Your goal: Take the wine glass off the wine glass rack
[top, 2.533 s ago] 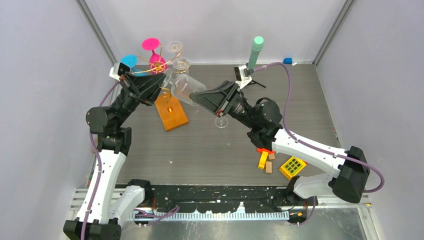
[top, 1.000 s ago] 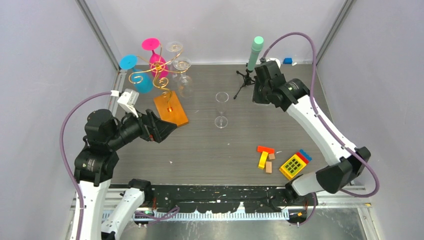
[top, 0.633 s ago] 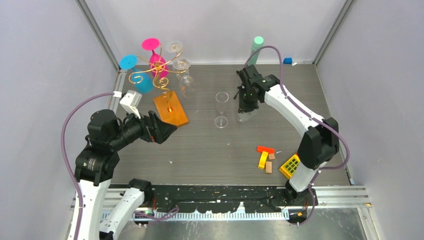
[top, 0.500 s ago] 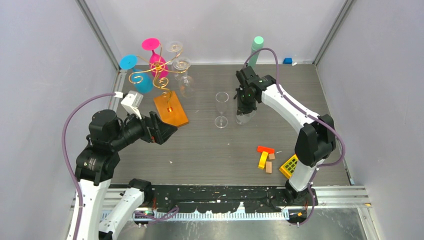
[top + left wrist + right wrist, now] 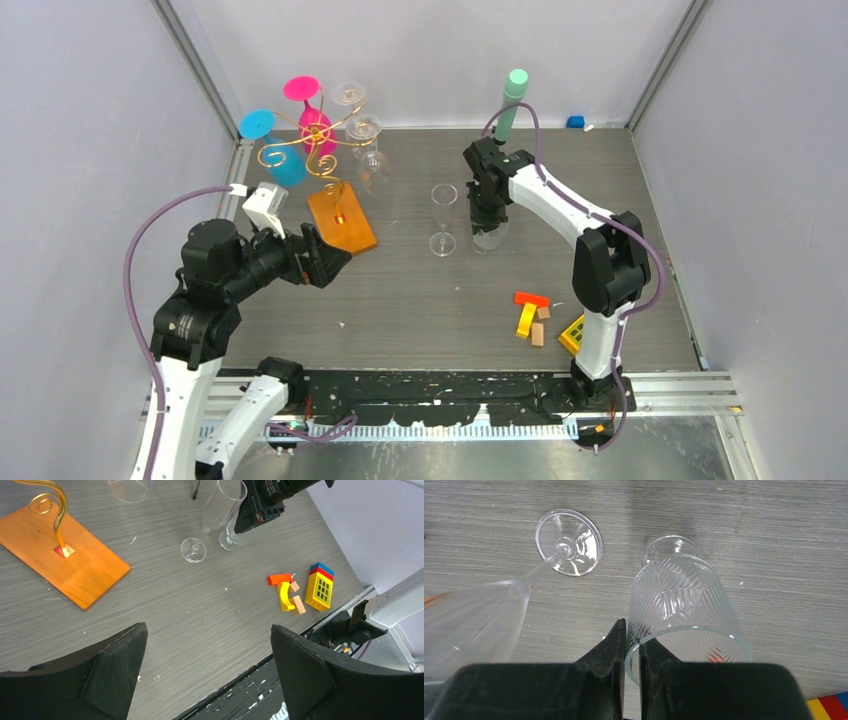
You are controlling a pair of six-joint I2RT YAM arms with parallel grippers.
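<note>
The wine glass rack (image 5: 315, 150) is gold wire on an orange base (image 5: 342, 220), at the back left. Pink, blue and clear glasses still hang from it. A ribbed clear wine glass (image 5: 488, 236) stands upright with its foot on the table, away from the rack. My right gripper (image 5: 487, 212) is shut on its rim (image 5: 686, 647), one finger inside and one outside, seen in the right wrist view (image 5: 632, 647). My left gripper (image 5: 330, 258) hangs open and empty over the table near the orange base (image 5: 60, 555). In the left wrist view (image 5: 207, 675) only tabletop lies between its fingers.
A clear flute glass (image 5: 441, 215) stands just left of the ribbed glass, its foot (image 5: 569, 542) close by. A mint-green cylinder on a black tripod (image 5: 513, 100) stands behind the right arm. Toy blocks (image 5: 530, 315) and a yellow block (image 5: 578, 337) lie front right.
A second ago my right gripper was back by the tripod. It has come down to the table beside the flute, gripping the ribbed glass, and its elbow has folded in. The left arm barely moved.
</note>
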